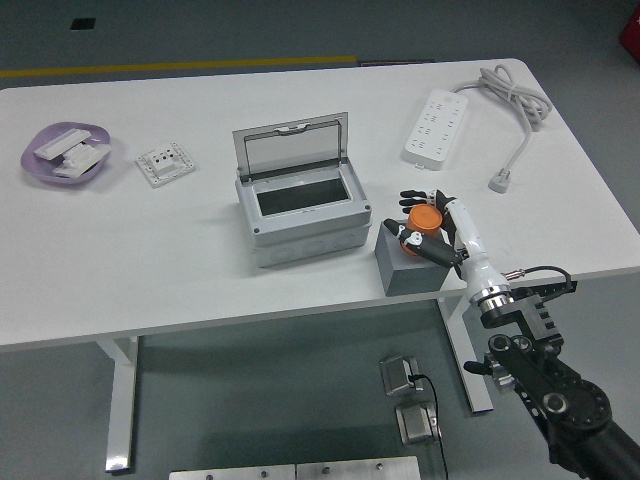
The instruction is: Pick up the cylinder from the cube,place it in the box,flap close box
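An orange cylinder (423, 221) stands on top of a grey cube (412, 268) near the table's front edge, right of centre. My right hand (428, 224) comes in from the lower right and its black fingers (413, 198) curl around the cylinder, which still rests on the cube. Left of the cube sits the grey box (305, 214) with its clear lid (292, 150) standing upright and open; the inside looks dark and holds nothing I can see. My left arm is out of view.
A white power strip (436, 127) with its cable and plug (502, 180) lies at the back right. At the far left are a purple bowl (66, 154) with white parts and a white socket plate (165, 164).
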Action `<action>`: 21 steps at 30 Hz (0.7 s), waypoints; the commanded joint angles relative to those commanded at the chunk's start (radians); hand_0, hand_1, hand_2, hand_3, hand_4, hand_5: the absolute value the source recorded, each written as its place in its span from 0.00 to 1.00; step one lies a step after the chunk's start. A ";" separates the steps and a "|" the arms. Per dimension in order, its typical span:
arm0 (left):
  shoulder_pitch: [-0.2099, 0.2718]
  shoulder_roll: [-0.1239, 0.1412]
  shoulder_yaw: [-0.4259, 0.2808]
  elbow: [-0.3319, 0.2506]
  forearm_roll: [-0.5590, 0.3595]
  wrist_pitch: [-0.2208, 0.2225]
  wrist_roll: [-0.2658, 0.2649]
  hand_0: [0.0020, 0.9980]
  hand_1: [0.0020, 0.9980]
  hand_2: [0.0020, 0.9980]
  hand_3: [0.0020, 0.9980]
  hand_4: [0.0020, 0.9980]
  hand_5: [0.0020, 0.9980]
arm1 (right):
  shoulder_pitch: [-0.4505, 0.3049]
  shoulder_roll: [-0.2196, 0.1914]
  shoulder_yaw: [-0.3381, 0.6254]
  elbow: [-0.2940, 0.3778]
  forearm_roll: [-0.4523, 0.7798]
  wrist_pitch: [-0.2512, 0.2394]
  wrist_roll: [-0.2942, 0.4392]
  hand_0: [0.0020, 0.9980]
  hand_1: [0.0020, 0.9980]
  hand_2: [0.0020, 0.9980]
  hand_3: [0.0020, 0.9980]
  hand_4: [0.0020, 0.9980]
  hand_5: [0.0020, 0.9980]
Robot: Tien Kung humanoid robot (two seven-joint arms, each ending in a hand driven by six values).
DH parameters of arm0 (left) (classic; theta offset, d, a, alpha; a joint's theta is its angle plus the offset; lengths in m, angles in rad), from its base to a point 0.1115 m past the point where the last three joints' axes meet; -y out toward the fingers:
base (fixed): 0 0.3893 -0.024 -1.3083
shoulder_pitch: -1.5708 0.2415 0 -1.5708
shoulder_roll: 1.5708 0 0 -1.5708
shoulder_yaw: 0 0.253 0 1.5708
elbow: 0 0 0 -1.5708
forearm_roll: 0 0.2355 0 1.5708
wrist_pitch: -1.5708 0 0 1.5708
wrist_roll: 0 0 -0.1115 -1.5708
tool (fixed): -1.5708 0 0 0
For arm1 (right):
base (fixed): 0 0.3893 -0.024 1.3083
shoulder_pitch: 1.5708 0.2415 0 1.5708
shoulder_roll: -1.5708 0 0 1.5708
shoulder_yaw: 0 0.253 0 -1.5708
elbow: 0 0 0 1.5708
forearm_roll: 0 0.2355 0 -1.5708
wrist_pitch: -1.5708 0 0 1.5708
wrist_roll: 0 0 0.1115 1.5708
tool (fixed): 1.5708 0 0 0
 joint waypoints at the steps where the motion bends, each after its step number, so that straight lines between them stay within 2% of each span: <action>1: 0.000 0.000 0.000 0.000 0.000 0.000 0.000 0.64 0.59 0.53 0.61 0.59 0.17 | 0.000 0.000 0.000 0.000 -0.002 -0.002 -0.001 0.55 0.61 0.61 0.64 0.80 0.16; 5: 0.000 -0.001 0.000 0.000 0.000 -0.001 -0.001 0.64 0.59 0.53 0.61 0.59 0.17 | 0.000 0.001 -0.002 0.000 -0.012 -0.014 -0.005 0.55 0.61 0.61 0.64 0.80 0.16; 6: 0.000 -0.001 0.000 0.000 0.000 -0.001 -0.001 0.64 0.59 0.53 0.61 0.59 0.17 | -0.001 0.001 -0.003 0.000 -0.015 -0.018 -0.007 0.48 0.56 0.59 0.63 0.63 0.02; 11: 0.000 -0.002 0.001 0.000 0.000 -0.002 0.000 0.64 0.59 0.53 0.61 0.59 0.17 | -0.001 0.001 -0.006 -0.002 -0.021 -0.026 -0.014 0.48 0.56 0.59 0.63 0.63 0.02; 12: 0.000 -0.002 0.001 0.000 0.000 -0.003 0.000 0.64 0.59 0.53 0.61 0.59 0.17 | -0.001 0.002 -0.007 -0.003 -0.021 -0.027 -0.015 0.53 0.54 0.57 0.63 0.43 0.00; 17: -0.001 -0.001 0.000 0.000 0.002 -0.003 -0.001 0.64 0.59 0.53 0.61 0.59 0.17 | 0.001 0.002 -0.008 -0.006 -0.015 -0.029 -0.018 0.53 0.54 0.57 0.63 0.43 0.00; 18: -0.001 -0.001 0.000 0.000 0.002 -0.003 -0.001 0.64 0.59 0.53 0.61 0.59 0.16 | 0.002 0.002 -0.008 -0.007 -0.013 -0.030 -0.017 0.55 0.53 0.55 0.63 0.38 0.00; 21: -0.001 -0.001 -0.002 0.000 0.004 -0.003 -0.002 0.64 0.59 0.53 0.61 0.59 0.16 | 0.003 0.002 -0.009 -0.008 -0.006 -0.034 -0.015 0.55 0.53 0.55 0.63 0.38 0.00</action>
